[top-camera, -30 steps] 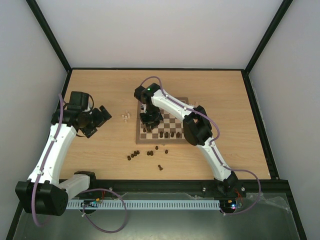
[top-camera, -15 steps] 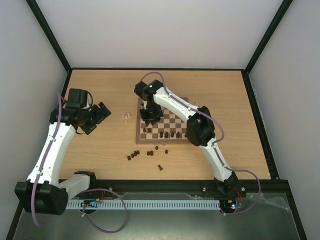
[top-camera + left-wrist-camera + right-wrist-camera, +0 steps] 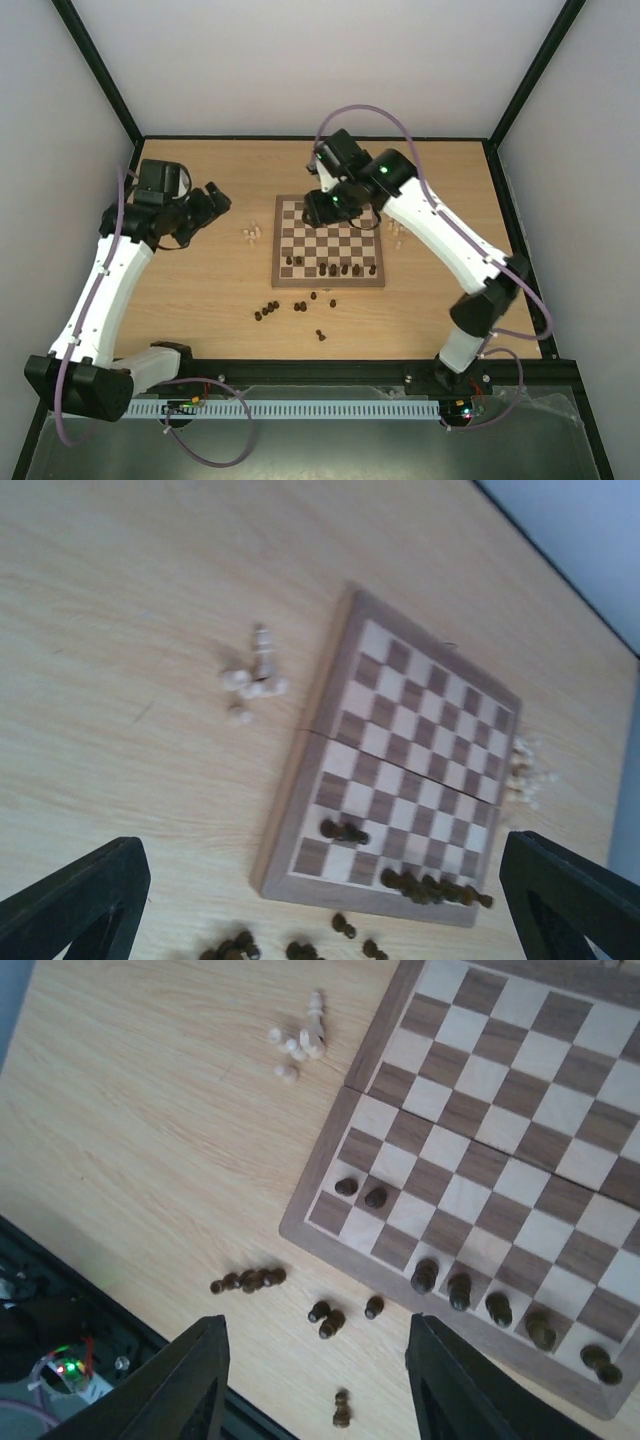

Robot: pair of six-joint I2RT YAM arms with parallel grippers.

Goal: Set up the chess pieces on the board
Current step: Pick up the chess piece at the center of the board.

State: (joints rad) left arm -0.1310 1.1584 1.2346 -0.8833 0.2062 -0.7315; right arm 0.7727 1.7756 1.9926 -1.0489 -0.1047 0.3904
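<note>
The left gripper (image 3: 210,205) hangs over the light wood tabletop (image 3: 190,300), well left of the board, its jaws spread to full width and empty. Just left of the square checkered wooden chessboard (image 3: 328,284) lies a group of about five pale beige wooden chessmen (image 3: 251,234), one upright and the rest tipped over. Seven dark brown wooden chessmen (image 3: 459,1290) stand on the board: two near its near-left corner and five along the near rank. About eight more lie loose on the tabletop in front of the near edge. The right gripper (image 3: 333,207) hovers over the far edge of the board, jaws parted with nothing between them. A second pale group (image 3: 397,235) sits beside the board's right edge, too small to count. The pieces are judged light, rigid, smooth and easily toppled. Pinch each one from above at the narrow stem, and expect fallen pieces to roll
</note>
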